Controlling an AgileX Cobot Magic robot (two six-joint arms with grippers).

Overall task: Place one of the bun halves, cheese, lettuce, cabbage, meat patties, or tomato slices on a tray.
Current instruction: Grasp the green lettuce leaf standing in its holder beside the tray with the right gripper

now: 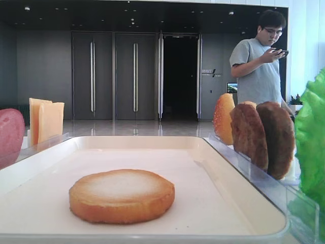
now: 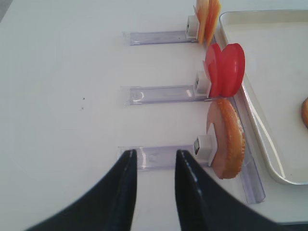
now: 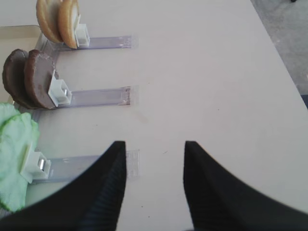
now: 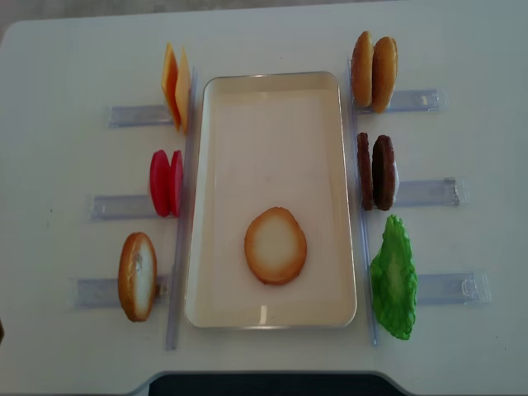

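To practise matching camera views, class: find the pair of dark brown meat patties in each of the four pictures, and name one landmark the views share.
Low front view: meat patties upright at right, just beyond the tray rim.
Right wrist view: upper left, in a clear holder.
Left wrist view: not in it.
Overhead view: right of the tray, middle row.
Shared landmark: the lettuce beside them.

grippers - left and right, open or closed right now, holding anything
Left gripper: open, holding nothing, above the table by a clear holder.
Right gripper: open, holding nothing, above the bare table.
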